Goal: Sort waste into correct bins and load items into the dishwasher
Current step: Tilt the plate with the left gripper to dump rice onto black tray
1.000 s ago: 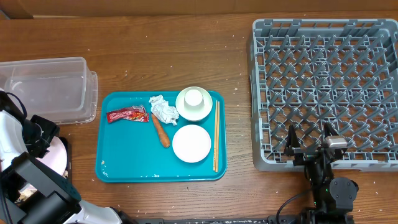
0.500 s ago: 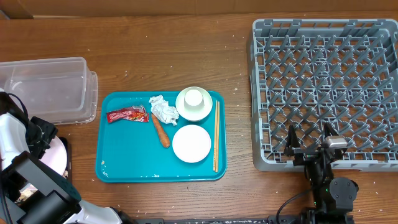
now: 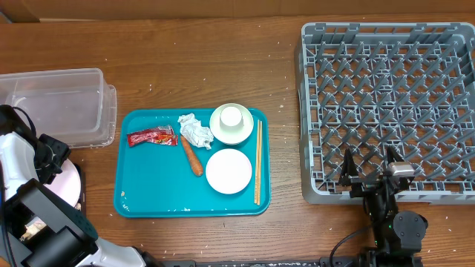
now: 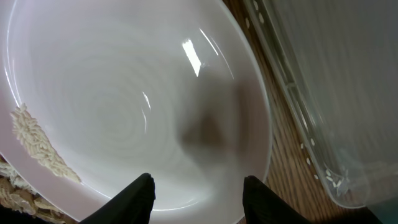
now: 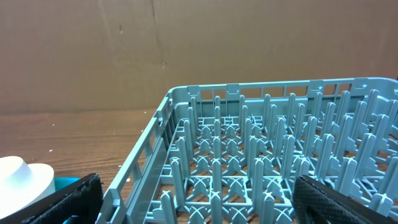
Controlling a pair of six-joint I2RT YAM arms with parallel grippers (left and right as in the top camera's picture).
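While poised over bowl [image 4: 124,106] flecked with rice [image 4: 34,137], beside clear bin [image 4: 336,93]: left gripper [image 4: 199,190], jaws apart, empty; right gripper [image 5: 205,199], apart, idle by rack [image 3: 386,89]. Step judged: clearing waste. Next: grip bowl rim squarely.

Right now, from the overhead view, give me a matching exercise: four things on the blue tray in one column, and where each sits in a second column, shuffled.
Things:
1. red packet
2. chopsticks
3. white plate
4. crumpled paper

Places:
A. along the right edge of the tray
B. farthest left of the tray's items
C. just left of the bowl that holds the cup
D. just in front of that bowl, on the robot's side

Pairs: 1-B, 2-A, 3-D, 4-C
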